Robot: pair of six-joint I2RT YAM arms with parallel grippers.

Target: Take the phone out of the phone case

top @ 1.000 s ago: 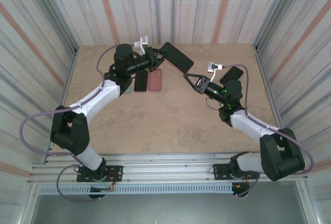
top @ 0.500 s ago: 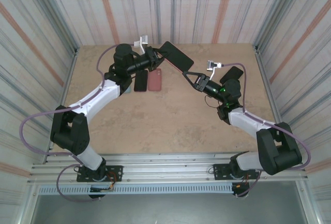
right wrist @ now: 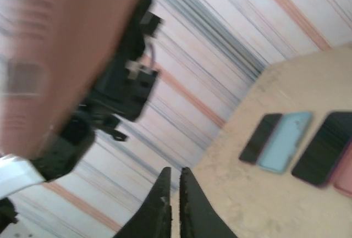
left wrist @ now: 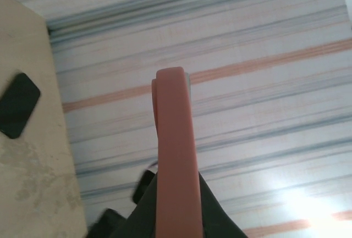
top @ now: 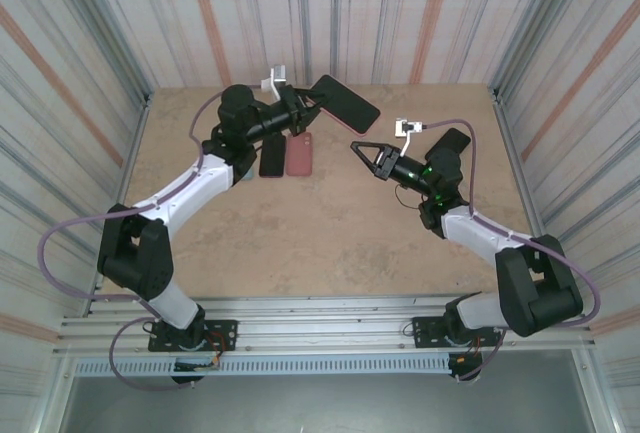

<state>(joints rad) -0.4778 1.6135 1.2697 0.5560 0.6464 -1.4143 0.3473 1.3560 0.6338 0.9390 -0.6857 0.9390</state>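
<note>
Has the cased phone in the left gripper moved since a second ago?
Yes. The cased phone shifted right and toward the far side, farther from the pink phone lying flat.

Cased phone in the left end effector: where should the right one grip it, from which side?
Probably the free end of the cased phone, from the right: the left end effector clamps the other end, leaving this end clear. The right end effector, shut, must open first.

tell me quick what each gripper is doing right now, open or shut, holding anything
left gripper: shut on the cased phone, held in the air.
right gripper: shut, holding nothing.
</note>
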